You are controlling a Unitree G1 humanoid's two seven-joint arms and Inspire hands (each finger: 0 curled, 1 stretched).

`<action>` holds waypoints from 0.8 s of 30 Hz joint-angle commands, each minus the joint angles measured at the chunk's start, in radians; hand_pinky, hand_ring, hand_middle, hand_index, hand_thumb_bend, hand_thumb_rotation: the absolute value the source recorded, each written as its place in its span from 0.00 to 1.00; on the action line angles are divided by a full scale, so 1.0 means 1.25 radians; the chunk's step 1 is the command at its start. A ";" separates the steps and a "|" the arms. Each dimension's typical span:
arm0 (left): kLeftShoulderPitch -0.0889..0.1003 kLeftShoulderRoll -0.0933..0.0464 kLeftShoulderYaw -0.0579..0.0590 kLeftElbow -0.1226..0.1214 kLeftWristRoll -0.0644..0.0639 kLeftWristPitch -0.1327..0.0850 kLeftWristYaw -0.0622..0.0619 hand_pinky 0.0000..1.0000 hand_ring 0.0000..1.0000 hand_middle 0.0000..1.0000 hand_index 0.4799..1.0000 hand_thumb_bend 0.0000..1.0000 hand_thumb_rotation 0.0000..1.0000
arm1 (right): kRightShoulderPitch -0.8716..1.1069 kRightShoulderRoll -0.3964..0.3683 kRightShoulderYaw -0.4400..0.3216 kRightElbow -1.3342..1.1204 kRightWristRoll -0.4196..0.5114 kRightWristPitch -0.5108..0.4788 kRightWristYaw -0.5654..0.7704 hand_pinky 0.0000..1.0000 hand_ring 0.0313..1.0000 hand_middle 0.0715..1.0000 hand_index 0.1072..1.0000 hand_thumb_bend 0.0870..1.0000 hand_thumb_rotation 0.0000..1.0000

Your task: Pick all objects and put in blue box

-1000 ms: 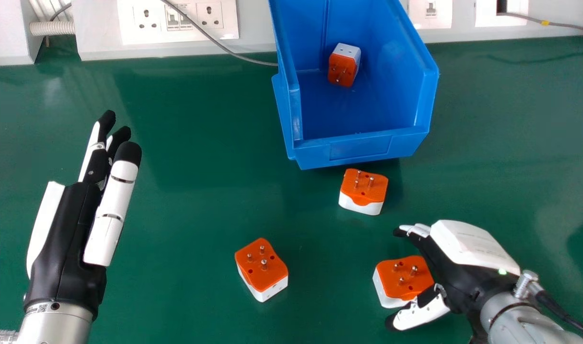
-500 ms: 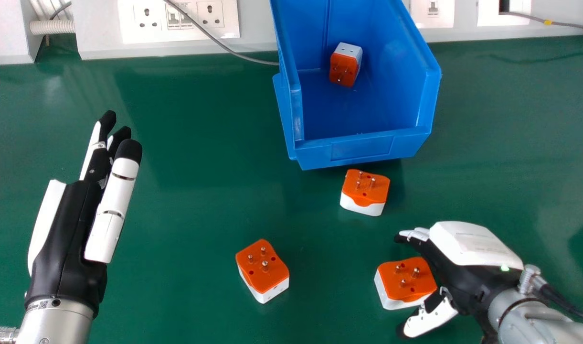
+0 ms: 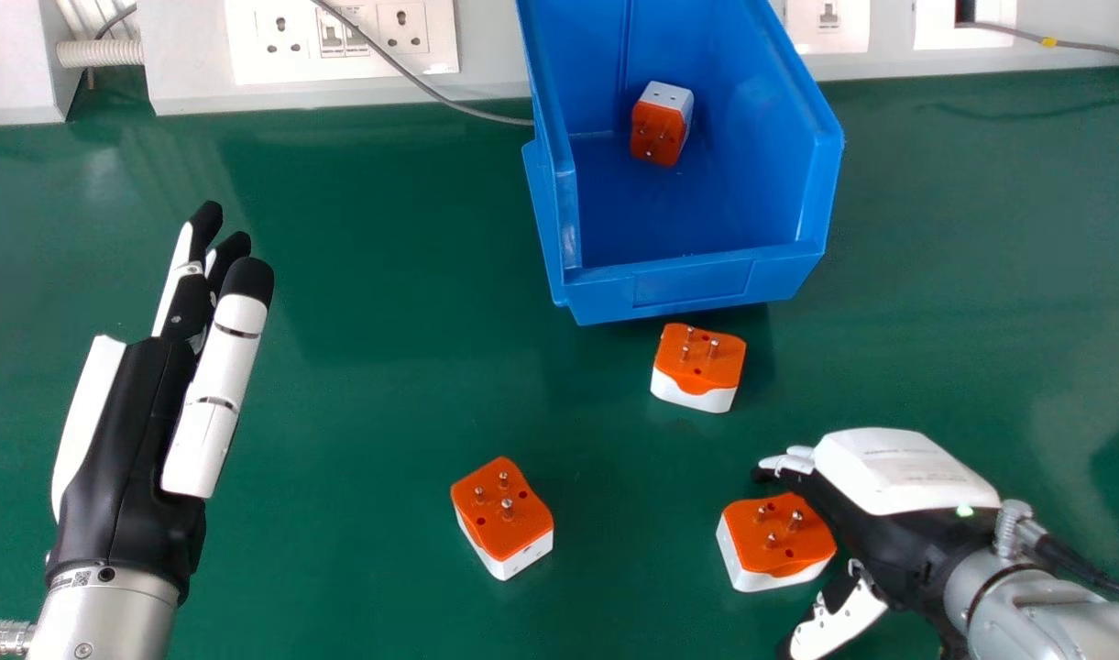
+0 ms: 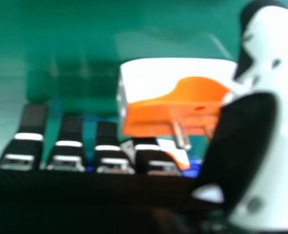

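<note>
The blue box (image 3: 692, 282) stands on the green table (image 3: 367, 385) and holds one orange-and-white adapter (image 3: 658, 131), tilted toward the rear of its floor; the box's far end is cut off by the head view's top edge. Three more adapters lie outside, prongs up: one (image 3: 699, 365) just in front of the box, one (image 3: 504, 518) nearer and to the left, and one (image 3: 774, 543) beside the right hand (image 3: 889, 536). That hand is open, its thumb (image 4: 280, 63) well apart from its fingers, with the adapter between them. In the head view the back of the hand hides most of its fingers, and the bottom edge crops the thumb. In the right hand view the thumb covers one end of the adapter; whether they touch, I cannot tell. The left hand (image 3: 124, 449), fingers straight, is over the table's left side, its forearm cut off below.
</note>
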 commanded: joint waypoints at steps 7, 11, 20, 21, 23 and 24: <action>-0.006 0.009 0.001 -0.030 -0.003 0.001 -0.002 0.95 0.98 0.98 1.00 0.57 1.00 | -0.002 -0.005 0.005 -0.002 -0.004 -0.026 -0.010 0.78 0.88 0.91 0.83 0.58 0.24; -0.006 0.008 -0.001 -0.034 -0.001 0.005 -0.001 0.95 0.98 0.98 1.00 0.55 1.00 | -0.004 -0.008 0.004 -0.001 -0.002 -0.038 -0.008 0.78 0.88 0.91 0.82 0.58 0.23; -0.011 0.006 0.001 -0.040 -0.004 0.019 0.002 0.95 0.98 0.98 1.00 0.53 1.00 | -0.019 -0.005 0.009 0.015 -0.002 -0.050 0.002 0.78 0.87 0.90 0.82 0.59 0.25; -0.011 0.005 -0.001 -0.042 -0.003 0.021 0.002 0.95 0.98 0.98 1.00 0.53 1.00 | -0.022 -0.005 0.010 0.017 -0.001 -0.051 0.004 0.78 0.88 0.90 0.82 0.59 0.25; -0.010 0.005 -0.002 -0.044 -0.001 0.023 0.003 0.95 0.98 0.98 1.00 0.53 1.00 | -0.027 -0.004 0.011 0.022 0.000 -0.052 0.004 0.78 0.88 0.90 0.82 0.59 0.25; -0.010 0.004 -0.002 -0.045 -0.001 0.024 0.003 0.95 0.98 0.98 1.00 0.53 1.00 | -0.029 -0.003 0.012 0.024 0.001 -0.052 0.005 0.78 0.88 0.90 0.82 0.59 0.25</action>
